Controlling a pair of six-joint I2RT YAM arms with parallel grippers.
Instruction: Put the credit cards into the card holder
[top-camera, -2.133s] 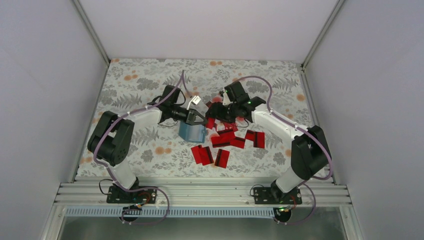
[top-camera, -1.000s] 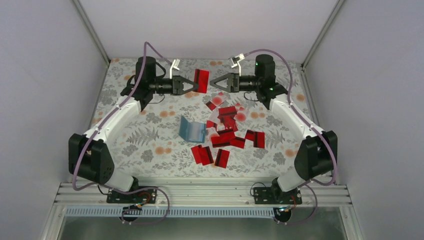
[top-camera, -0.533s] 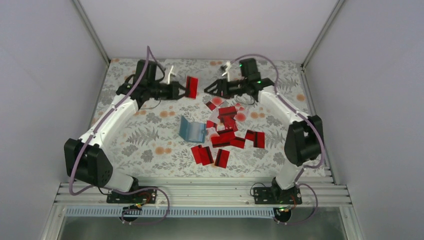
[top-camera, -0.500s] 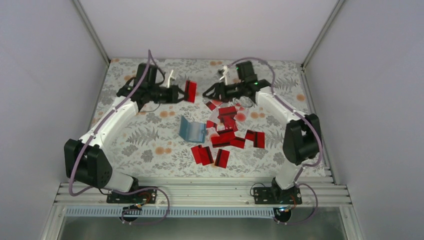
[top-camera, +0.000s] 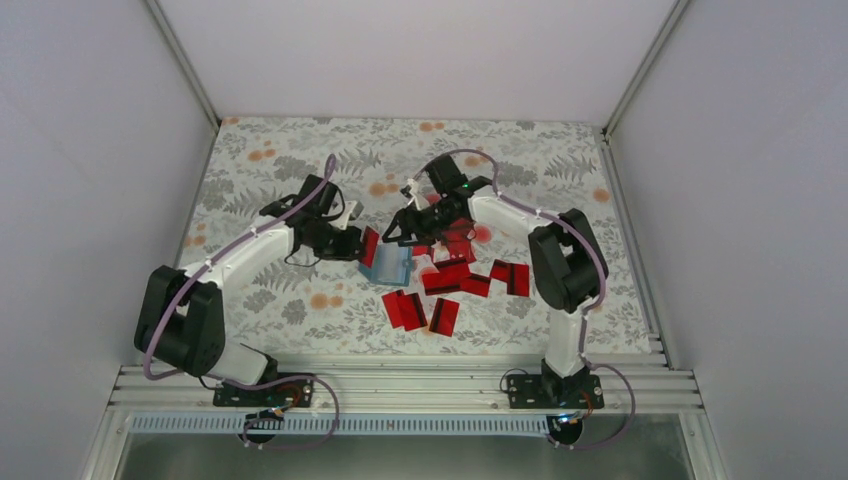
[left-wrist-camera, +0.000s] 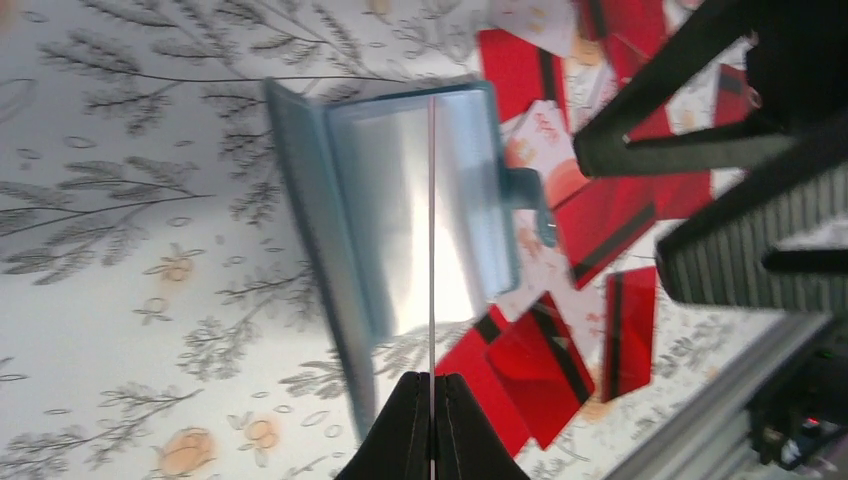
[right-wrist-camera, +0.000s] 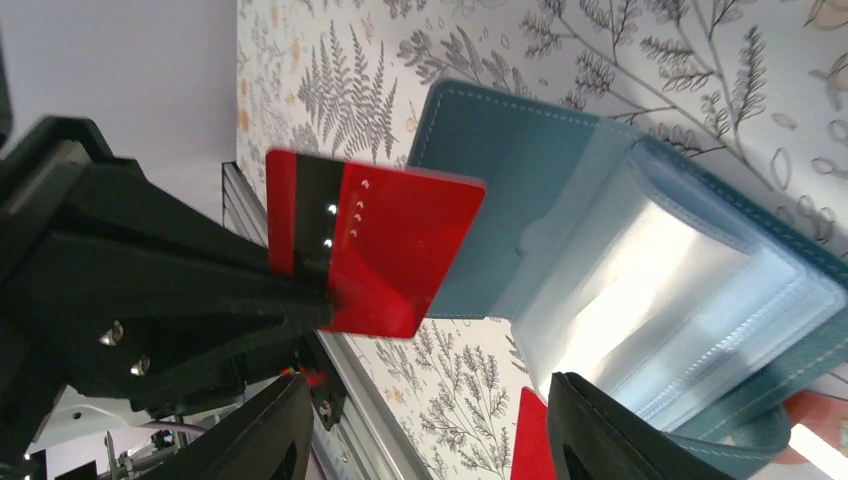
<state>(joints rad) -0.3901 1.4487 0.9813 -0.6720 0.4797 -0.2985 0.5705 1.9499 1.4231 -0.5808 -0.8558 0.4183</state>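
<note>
The teal card holder (top-camera: 388, 266) lies open on the table, its clear pockets showing in the left wrist view (left-wrist-camera: 400, 210) and the right wrist view (right-wrist-camera: 640, 270). My left gripper (top-camera: 360, 245) is shut on one red credit card (top-camera: 370, 246), held upright just left of the holder. The card is edge-on in the left wrist view (left-wrist-camera: 432, 230) and face-on in the right wrist view (right-wrist-camera: 380, 250). My right gripper (top-camera: 396, 232) is open and empty, low over the holder's far side, with its jaws wide apart (right-wrist-camera: 430, 430). Several red credit cards (top-camera: 458, 272) lie right of the holder.
More red cards (top-camera: 415, 308) lie near the front of the floral tablecloth (top-camera: 270, 300). The two grippers are close together over the holder. White walls enclose the table on three sides.
Both arms have come down from high at the back of the table to the card holder. The left gripper still holds its red card, and the right gripper stays open.
</note>
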